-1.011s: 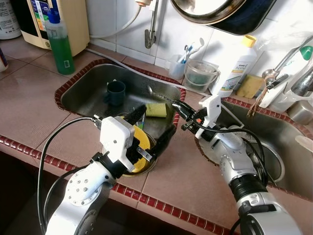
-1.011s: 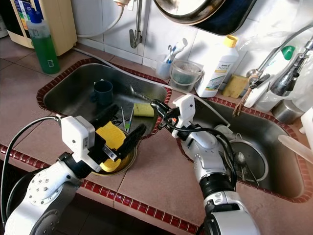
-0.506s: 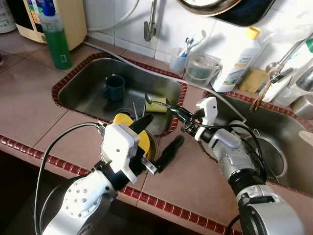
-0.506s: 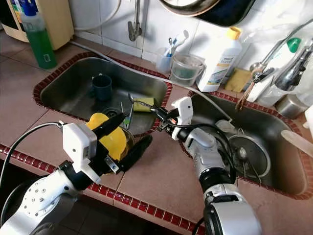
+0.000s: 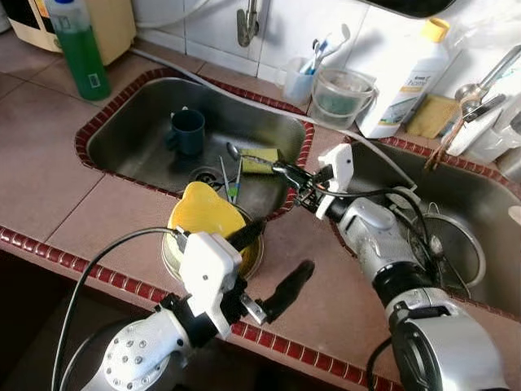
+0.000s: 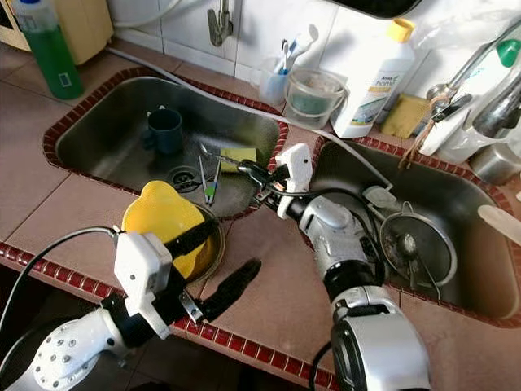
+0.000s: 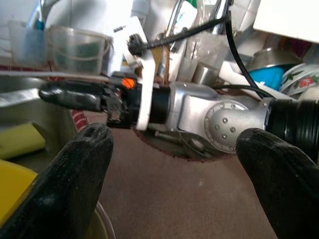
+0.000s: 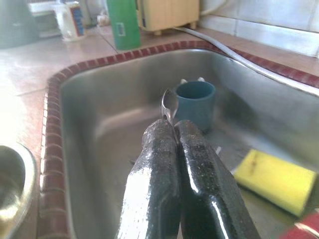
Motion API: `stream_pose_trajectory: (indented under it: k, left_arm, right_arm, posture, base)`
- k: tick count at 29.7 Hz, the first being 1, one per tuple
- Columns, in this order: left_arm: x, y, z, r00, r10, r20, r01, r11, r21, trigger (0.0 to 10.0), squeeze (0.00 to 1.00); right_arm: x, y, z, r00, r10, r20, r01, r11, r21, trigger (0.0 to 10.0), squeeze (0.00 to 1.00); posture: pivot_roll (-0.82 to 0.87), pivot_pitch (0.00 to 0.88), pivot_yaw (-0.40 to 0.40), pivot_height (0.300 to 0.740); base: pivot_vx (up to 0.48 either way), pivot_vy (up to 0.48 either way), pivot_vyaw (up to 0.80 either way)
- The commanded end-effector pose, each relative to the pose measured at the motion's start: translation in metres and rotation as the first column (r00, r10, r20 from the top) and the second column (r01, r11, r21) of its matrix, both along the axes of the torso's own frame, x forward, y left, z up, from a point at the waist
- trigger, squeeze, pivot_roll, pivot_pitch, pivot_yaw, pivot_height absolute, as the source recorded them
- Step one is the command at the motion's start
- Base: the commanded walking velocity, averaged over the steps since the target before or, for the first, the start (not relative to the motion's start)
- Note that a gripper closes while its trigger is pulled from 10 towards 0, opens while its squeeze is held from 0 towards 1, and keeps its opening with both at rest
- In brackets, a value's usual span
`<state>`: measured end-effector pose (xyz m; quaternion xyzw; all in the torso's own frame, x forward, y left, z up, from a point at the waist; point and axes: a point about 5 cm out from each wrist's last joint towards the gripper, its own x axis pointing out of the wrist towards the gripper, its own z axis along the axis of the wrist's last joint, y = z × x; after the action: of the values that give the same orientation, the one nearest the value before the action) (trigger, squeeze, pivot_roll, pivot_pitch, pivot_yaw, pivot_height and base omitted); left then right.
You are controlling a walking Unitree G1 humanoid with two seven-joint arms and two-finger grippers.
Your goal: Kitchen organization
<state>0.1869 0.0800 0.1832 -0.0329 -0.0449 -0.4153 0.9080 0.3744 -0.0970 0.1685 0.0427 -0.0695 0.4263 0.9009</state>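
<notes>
1. The right gripper (image 5: 281, 169) sits in the middle of the left eye view, over the right edge of the left sink (image 5: 122, 142). Its two fingers are pressed tight together on a spoon (image 8: 168, 103). The round end of the spoon sticks out past the fingertips, above the sink.

2. The left gripper (image 5: 275, 265) is low in the middle of the left eye view, over the brown counter (image 5: 49, 171). Its fingers are spread wide and hold nothing. One finger (image 5: 245, 234) lies across the rim of the metal bowl (image 5: 172, 254). The other finger (image 5: 289, 289) hangs over the bare counter.

3. The metal bowl sits on the counter, just in front of the left sink. A yellow bowl (image 5: 203, 216) rests in it, tipped up on a slant.

4. In the left sink there is a blue cup (image 5: 188, 131) standing upright near the back. A yellow sponge (image 5: 259, 160) lies near the right wall. A few pieces of cutlery (image 5: 229, 175) lie by the drain.

5. The right sink (image 5: 480, 212) is at the right of the frame. A round metal strainer (image 5: 452, 244) lies in it.

6. At the top, by the tiled wall, a clear cup (image 5: 299, 79) holds toothbrushes. Next to it stands a clear tub (image 5: 343, 95), then a white bottle (image 5: 403, 81) with a yellow cap. A green bottle (image 5: 76, 45) stands at the upper left.
</notes>
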Motion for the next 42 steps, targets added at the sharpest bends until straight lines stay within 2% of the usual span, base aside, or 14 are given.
stream_pose_trajectory:
  k: [1,17,18,19,21,35,42]
  left_arm:
    - [-0.004,-0.003,0.0,1.0,-0.012,-0.006,0.012,1.0,0.006,10.0,0.0]
    - [0.0,-0.001,0.006,1.0,0.009,0.012,-0.009,1.0,-0.007,10.0,0.0]
    - [0.001,-0.001,0.006,1.0,0.009,0.013,-0.009,1.0,-0.008,10.0,0.0]
    - [0.001,-0.002,0.007,1.0,0.01,0.014,-0.01,1.0,-0.009,10.0,0.0]
    - [0.001,-0.002,0.007,1.0,0.011,0.016,-0.011,1.0,-0.009,10.0,0.0]
    - [0.006,-0.002,0.009,0.999,0.018,0.029,-0.017,1.0,-0.018,10.0,0.0]
    - [0.025,0.007,0.015,0.994,0.092,0.06,-0.087,0.994,-0.07,10.0,0.0]
  right_arm:
    - [0.001,-0.002,0.003,1.0,0.008,0.004,-0.008,1.0,0.01,10.0,0.0]
    - [-0.005,0.003,-0.014,0.996,0.064,-0.065,-0.064,0.998,0.008,10.0,0.0]
    - [-0.006,0.003,-0.014,0.996,0.068,-0.066,-0.067,0.998,0.007,10.0,0.85]
    - [-0.006,0.003,-0.016,0.995,0.071,-0.069,-0.071,0.997,0.007,10.0,0.97]
    - [-0.006,0.003,-0.016,0.995,0.073,-0.071,-0.072,0.997,0.008,10.0,1.0]
    - [-0.003,0.002,-0.009,0.997,0.062,-0.054,-0.06,0.998,0.024,10.0,1.0]
    - [-0.001,-0.005,-0.001,1.0,-0.002,-0.009,0.003,0.997,0.082,10.0,1.0]
  posture:
    - [-0.06,0.233,-0.156,0.74]
    - [-0.06,0.236,-0.16,0.74]
    - [-0.06,0.236,-0.16,0.74]
    - [-0.06,0.235,-0.159,0.74]
    - [-0.06,0.235,-0.159,0.74]
    - [-0.06,0.207,-0.158,0.74]
    - [-0.06,0.15,-0.167,0.74]
  base:
    - [0.0,0.0,0.0]
    - [0.0,0.0,0.0]
    - [0.0,0.0,0.0]
    - [0.0,0.0,0.0]
    - [0.0,0.0,0.0]
    - [0.0,0.0,0.0]
    - [0.0,0.0,0.0]
